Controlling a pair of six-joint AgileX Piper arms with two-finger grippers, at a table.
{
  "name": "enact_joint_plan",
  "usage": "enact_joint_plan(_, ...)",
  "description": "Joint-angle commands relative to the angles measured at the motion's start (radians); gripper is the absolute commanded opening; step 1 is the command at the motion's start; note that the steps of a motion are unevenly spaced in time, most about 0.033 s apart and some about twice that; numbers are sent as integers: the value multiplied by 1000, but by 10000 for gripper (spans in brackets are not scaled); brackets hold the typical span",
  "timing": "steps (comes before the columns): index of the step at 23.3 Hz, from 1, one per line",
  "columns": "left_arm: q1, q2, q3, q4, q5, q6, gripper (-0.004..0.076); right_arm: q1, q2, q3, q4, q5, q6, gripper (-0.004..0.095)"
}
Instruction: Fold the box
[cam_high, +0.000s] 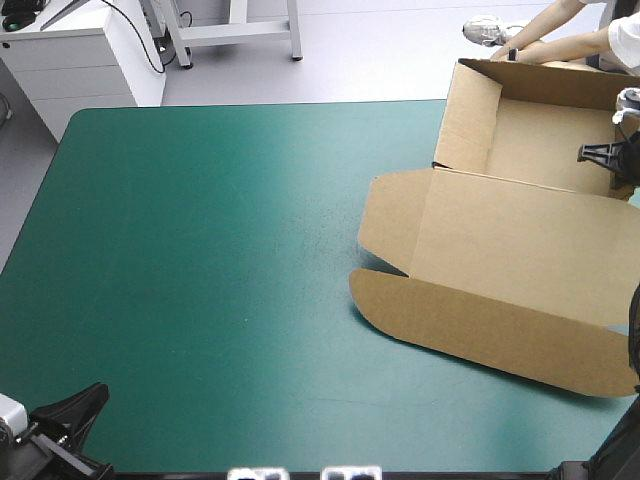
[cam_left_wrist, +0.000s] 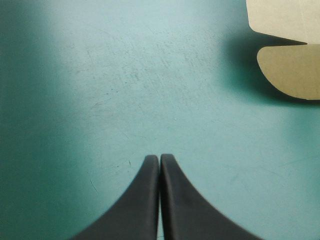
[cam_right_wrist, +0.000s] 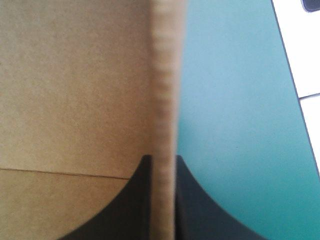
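I have the right gripper (cam_right_wrist: 161, 159) clamped on the box (cam_high: 520, 240). In its wrist view an upright edge of board stands pinched between the black fingers, with brown board on one side and bare cover (cam_right_wrist: 230, 100) on the other. In the high view the gripper sits at the table's right edge, against the right side of the tray. My guess is that it is holding that wall up so it can be tucked.

The box lies at the table's far right. Its far half is a tray with the left and far walls raised. The lid is spread open toward the near edge, with one side flap out to the left and a long rounded flap nearest the robot. A person sits beyond the far wall, hands off the box.

My left gripper (cam_left_wrist: 159, 157) is pressed shut on nothing and sits well above bare cover by the near left corner, well apart from the box. Two flap ends show ahead of it and off to one side. I judge it is simply staying out of the way.

The teal-green cover is finely scratched, paler through the middle and darker toward the left. Beyond the far edge I see grey floor and a white cabinet (cam_high: 80, 50).
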Motion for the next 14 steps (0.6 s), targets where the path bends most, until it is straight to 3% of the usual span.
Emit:
enact_joint_plan(1, -1, 26, -19, 3, -78, 3, -8, -11, 4, -22, 9, 4, -10, -18)
enact_joint_plan(5, -1, 26, -19, 1, -78, 3, -8, -11, 66, -19, 9, 6, -3, -7)
enact_joint_plan(7, -1, 26, -19, -2, -78, 3, -8, -11, 68, -19, 19, 6, -18, 69)
enact_joint_plan(14, -1, 26, -19, 26, -54, 3, -8, -30, 62, -19, 47, 8, -1, 476)
